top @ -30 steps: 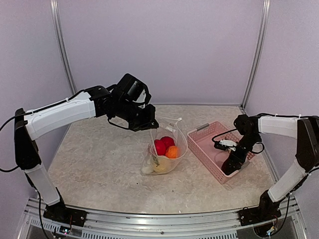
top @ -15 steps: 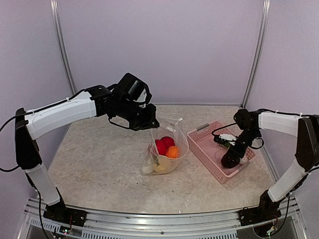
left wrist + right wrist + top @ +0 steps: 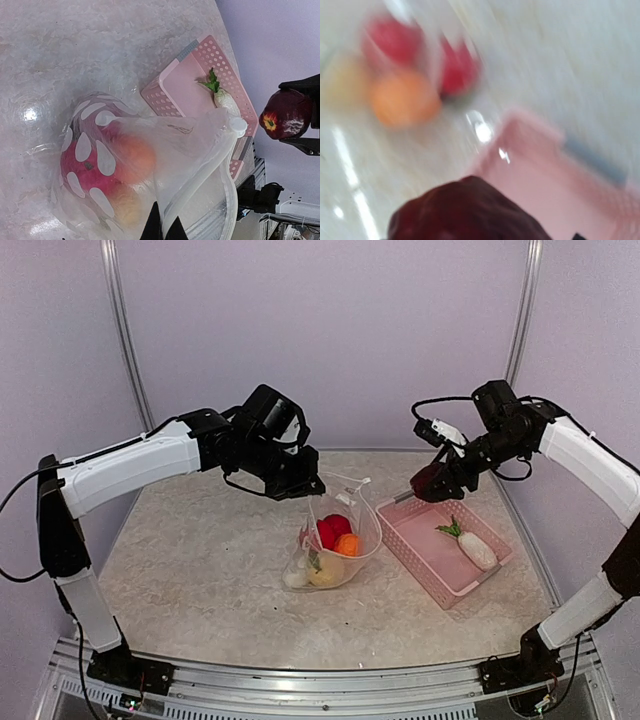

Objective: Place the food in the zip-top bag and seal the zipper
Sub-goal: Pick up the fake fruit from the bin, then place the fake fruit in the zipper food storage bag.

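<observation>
The clear zip-top bag (image 3: 338, 540) with white dots stands on the table. It holds red (image 3: 325, 531), orange (image 3: 347, 544) and yellow (image 3: 322, 574) food. My left gripper (image 3: 306, 486) is shut on its mouth edge by the pale zipper (image 3: 200, 185) and holds the mouth up; its tips (image 3: 164, 231) pinch the plastic. My right gripper (image 3: 434, 478) is shut on a dark red fruit (image 3: 424, 481) in the air, above the basket's far left corner and to the right of the bag. That fruit (image 3: 465, 210) fills the bottom of the blurred right wrist view.
The pink basket (image 3: 432, 552) lies right of the bag, with a white radish with green leaves (image 3: 472, 546) in it. A long pink side of the basket (image 3: 186, 50) faces the bag. Purple walls close in the back and sides.
My right arm lifted out of the basket with the dark red fruit and rose up and left, toward the bag. The radish now lies uncovered in the basket. The left gripper kept its hold.
</observation>
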